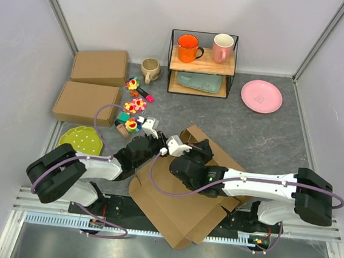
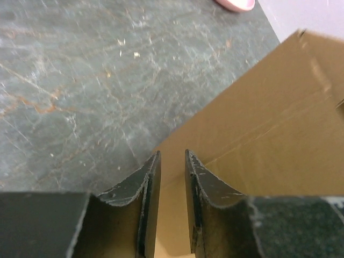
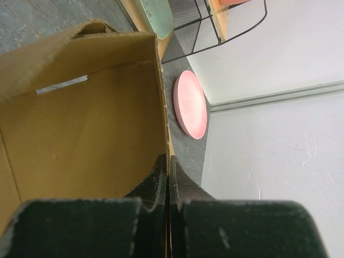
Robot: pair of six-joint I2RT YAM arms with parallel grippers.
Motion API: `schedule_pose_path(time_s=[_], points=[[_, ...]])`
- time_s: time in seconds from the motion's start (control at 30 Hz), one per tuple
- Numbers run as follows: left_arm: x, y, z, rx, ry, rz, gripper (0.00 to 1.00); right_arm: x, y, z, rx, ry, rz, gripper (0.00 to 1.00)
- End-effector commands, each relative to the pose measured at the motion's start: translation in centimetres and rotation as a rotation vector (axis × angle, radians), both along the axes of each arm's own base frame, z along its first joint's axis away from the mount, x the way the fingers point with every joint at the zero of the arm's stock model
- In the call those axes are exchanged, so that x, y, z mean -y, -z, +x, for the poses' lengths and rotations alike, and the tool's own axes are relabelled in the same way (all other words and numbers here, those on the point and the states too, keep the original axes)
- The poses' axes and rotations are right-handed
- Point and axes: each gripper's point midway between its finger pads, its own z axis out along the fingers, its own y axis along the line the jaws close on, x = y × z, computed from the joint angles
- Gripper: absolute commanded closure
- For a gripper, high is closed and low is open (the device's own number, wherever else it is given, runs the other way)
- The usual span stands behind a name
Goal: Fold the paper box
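Note:
The paper box [image 1: 176,209] lies mostly unfolded at the table's near middle, with one panel raised at its far end. My right gripper [image 1: 203,149] is shut on the upright edge of that raised panel. The right wrist view shows the fingers [image 3: 168,158] pinching the thin cardboard wall [image 3: 80,140], which has a slot in it. My left gripper [image 1: 160,141] is at the box's far-left edge. In the left wrist view its fingers [image 2: 172,153] stand a narrow gap apart over a flat panel [image 2: 269,123], with nothing between them.
Two folded brown boxes [image 1: 100,66] [image 1: 86,102] sit at the back left, by a green plate [image 1: 81,138], small toys [image 1: 134,107] and a beige mug [image 1: 150,69]. A wire rack [image 1: 201,63] holds mugs at the back. A pink plate [image 1: 261,96] lies at the back right.

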Motion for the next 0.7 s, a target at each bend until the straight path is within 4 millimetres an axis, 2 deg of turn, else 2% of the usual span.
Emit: schedule_pose_path(time_s=[0.0,0.17,0.27,0.47,0.53,0.57,0.67], points=[[1.1,-0.4,-1.6,0.016,0.095,-0.107,0.69,-0.8,2.1,-0.8,-0.072,-0.045,0.009,1.00],[1.4,0.5,-2.1,0.029,0.125,-0.130,0.68,-0.6,2.5,-1.1,-0.082,-0.041,0.005,1.00],[1.4,0.2,-2.2,0.058,0.135,-0.155,0.66,-0.6,2.9,-1.4,-0.086,-0.046,-0.018,1.00],[1.5,-1.6,-2.3,0.161,0.152,-0.192,0.62,-1.1,4.1,-2.0,-0.075,-0.053,-0.094,1.00],[1.2,-2.1,-2.4,0.194,0.152,-0.206,0.59,-1.3,4.1,-2.1,-0.075,-0.055,-0.091,1.00],[1.1,-3.0,-2.4,0.238,0.149,-0.228,0.57,-1.3,4.0,-2.1,-0.075,-0.054,-0.085,1.00],[0.6,-3.6,-2.8,0.300,0.155,-0.239,0.52,-1.6,3.8,-2.2,-0.084,-0.066,-0.059,1.00]])
